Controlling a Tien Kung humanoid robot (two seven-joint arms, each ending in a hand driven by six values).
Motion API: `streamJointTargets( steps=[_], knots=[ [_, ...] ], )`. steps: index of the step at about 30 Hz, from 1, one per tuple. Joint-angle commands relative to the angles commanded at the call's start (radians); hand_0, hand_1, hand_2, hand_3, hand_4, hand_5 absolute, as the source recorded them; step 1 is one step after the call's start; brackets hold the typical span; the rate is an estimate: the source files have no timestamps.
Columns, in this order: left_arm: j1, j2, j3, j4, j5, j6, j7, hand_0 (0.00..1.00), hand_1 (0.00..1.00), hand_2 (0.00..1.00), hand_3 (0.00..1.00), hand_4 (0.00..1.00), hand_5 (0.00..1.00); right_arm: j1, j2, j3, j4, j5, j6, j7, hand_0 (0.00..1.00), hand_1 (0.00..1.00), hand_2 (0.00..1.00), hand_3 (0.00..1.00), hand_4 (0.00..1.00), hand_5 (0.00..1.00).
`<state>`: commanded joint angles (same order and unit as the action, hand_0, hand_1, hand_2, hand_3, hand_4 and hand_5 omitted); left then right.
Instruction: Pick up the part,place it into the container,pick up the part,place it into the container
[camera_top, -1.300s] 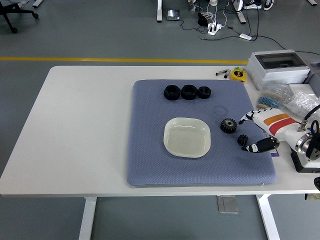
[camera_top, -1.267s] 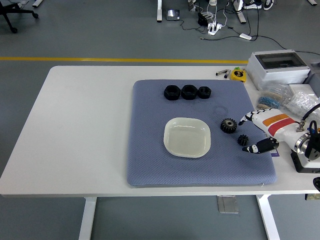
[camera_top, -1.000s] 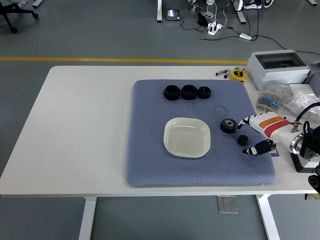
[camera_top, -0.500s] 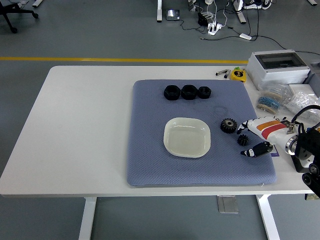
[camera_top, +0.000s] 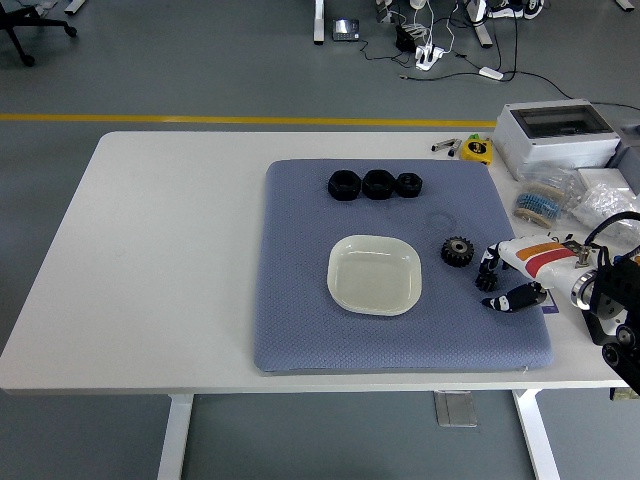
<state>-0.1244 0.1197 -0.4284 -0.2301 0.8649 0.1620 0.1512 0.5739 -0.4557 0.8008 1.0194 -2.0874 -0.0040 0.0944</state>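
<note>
The right robot hand (camera_top: 508, 279) has a white shell with orange and red stripes, black-tipped fingers (camera_top: 510, 299), a silver wrist joint and black cables.

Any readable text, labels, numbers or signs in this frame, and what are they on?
No text can be read anywhere.
Robot hand: orange and red stripes on the white shell, no lettering.
Grey box: no legible label.
Yellow tape measure: any markings too small to read.
Plastic bags: contents and print blurred.

One high head view looks forward and down over the whole white table (camera_top: 160, 250)
</note>
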Motion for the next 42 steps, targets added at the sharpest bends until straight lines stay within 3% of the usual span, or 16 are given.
streamJointTargets(
  steps=[3, 4, 27, 28, 33, 34, 39, 40, 42],
  knots=[
    [-0.001, 0.0, -0.001, 0.0, 0.001, 0.0, 0.0, 0.7, 0.707, 0.741, 0.647, 0.671, 0.658, 0.001, 0.001, 0.002, -0.011, 0.009, -0.017, 0.0, 0.444, 0.513, 0.581, 0.573, 0.789, 0.339],
    [-0.001, -0.001, -0.001, 0.0, 0.002, 0.0, 0.0, 0.7, 0.707, 0.741, 0.645, 0.671, 0.659, 0.001, 0.002, 0.002, -0.015, 0.013, -0.023, 0.001, 0.373, 0.464, 0.547, 0.543, 0.75, 0.358],
    [-0.002, -0.004, -0.005, -0.002, 0.014, -0.002, 0.003, 0.699, 0.709, 0.742, 0.646, 0.67, 0.66, 0.006, 0.032, -0.009, -0.062, 0.067, -0.042, 0.007, 0.354, 0.457, 0.54, 0.541, 0.752, 0.349],
    [-0.002, -0.003, -0.005, -0.002, 0.014, -0.002, 0.003, 0.698, 0.709, 0.743, 0.647, 0.67, 0.66, 0.006, 0.033, -0.009, -0.063, 0.069, -0.046, 0.007, 0.259, 0.413, 0.489, 0.516, 0.72, 0.371],
    [-0.001, -0.003, -0.005, -0.002, 0.015, -0.003, 0.004, 0.698, 0.709, 0.743, 0.647, 0.67, 0.66, 0.004, 0.035, -0.013, -0.073, 0.085, -0.066, 0.01, 0.259, 0.413, 0.489, 0.516, 0.72, 0.371],
    [0.0, -0.003, -0.005, -0.002, 0.017, -0.003, 0.004, 0.697, 0.709, 0.744, 0.644, 0.67, 0.66, 0.002, 0.035, -0.015, -0.075, 0.09, -0.07, 0.012, 0.124, 0.245, 0.384, 0.505, 0.7, 0.415],
    [0.003, -0.004, -0.01, -0.002, 0.021, -0.003, 0.005, 0.697, 0.709, 0.744, 0.644, 0.67, 0.66, -0.005, 0.034, -0.019, -0.085, 0.114, -0.087, 0.017, 0.124, 0.245, 0.384, 0.505, 0.7, 0.415],
    [0.003, -0.004, -0.01, -0.002, 0.022, -0.004, 0.005, 0.699, 0.709, 0.744, 0.644, 0.67, 0.66, -0.007, 0.033, -0.018, -0.084, 0.12, -0.09, 0.018, 0.077, 0.199, 0.331, 0.498, 0.683, 0.422],
    [0.004, -0.004, -0.01, -0.002, 0.023, -0.004, 0.006, 0.699, 0.709, 0.744, 0.644, 0.67, 0.66, -0.01, 0.033, -0.016, -0.082, 0.128, -0.097, 0.02, 0.077, 0.199, 0.331, 0.498, 0.683, 0.422]
  ],
)
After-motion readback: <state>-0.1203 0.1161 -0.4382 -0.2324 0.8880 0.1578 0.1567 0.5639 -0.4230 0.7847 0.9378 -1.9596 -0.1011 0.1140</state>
